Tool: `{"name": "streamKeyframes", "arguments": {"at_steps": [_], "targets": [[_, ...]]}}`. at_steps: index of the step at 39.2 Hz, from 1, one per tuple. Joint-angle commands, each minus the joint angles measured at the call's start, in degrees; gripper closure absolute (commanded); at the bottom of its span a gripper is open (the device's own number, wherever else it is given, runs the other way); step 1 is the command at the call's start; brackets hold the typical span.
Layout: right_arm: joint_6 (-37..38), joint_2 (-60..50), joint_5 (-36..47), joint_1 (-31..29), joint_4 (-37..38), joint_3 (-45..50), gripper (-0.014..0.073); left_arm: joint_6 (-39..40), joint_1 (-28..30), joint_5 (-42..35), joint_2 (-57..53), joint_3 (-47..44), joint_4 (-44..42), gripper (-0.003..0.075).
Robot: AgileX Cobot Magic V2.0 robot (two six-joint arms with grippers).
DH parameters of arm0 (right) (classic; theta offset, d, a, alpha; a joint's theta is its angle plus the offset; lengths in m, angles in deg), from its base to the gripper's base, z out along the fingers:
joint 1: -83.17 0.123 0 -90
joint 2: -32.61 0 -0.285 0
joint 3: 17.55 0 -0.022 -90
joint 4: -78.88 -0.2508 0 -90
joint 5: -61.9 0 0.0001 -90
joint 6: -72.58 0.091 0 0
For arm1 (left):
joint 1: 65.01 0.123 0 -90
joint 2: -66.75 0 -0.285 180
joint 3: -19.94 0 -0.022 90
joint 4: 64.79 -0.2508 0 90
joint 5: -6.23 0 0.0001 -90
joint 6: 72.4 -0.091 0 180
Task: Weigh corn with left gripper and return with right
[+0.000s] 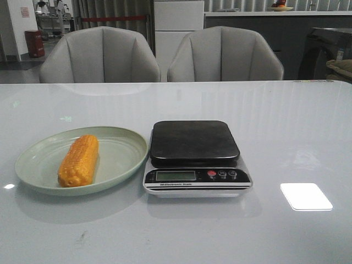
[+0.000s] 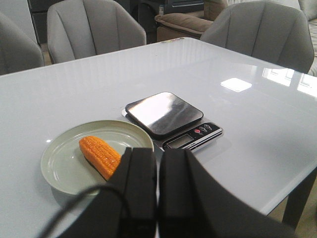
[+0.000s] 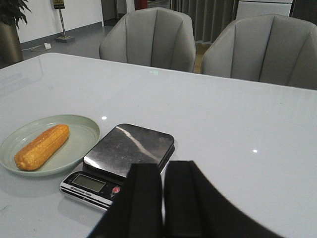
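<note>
Corn [image 1: 78,160] lies on the plate [image 1: 33,165] toward the table's left edge; left gripper [image 2: 157,198] pinched shut, holding nothing – open wide, grab mid-cob across its length.

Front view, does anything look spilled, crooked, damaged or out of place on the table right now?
Nothing stands out. The corn lies whole on the green plate, the scale sits flat and square beside it with its platform bare, and there are no spills on the table.

"Electronic Scale" on the scale [image 1: 197,158] front strip, below the display
</note>
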Motion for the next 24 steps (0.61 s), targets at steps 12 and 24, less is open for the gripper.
{"name": "streamKeyframes", "arguments": {"at_steps": [12, 24], "targets": [[-0.71, 0.47, 4.79, -0.14, -0.2, -1.49, 0.0414, 0.02, -0.07, -4.1, -1.19, 1.39, 0.3, 0.0596], [-0.71, 0.47, 4.79, -0.14, -0.2, -1.49, 0.0414, 0.02, 0.84, -5.26, -1.09, -0.36, -0.37, 0.0596]]}}
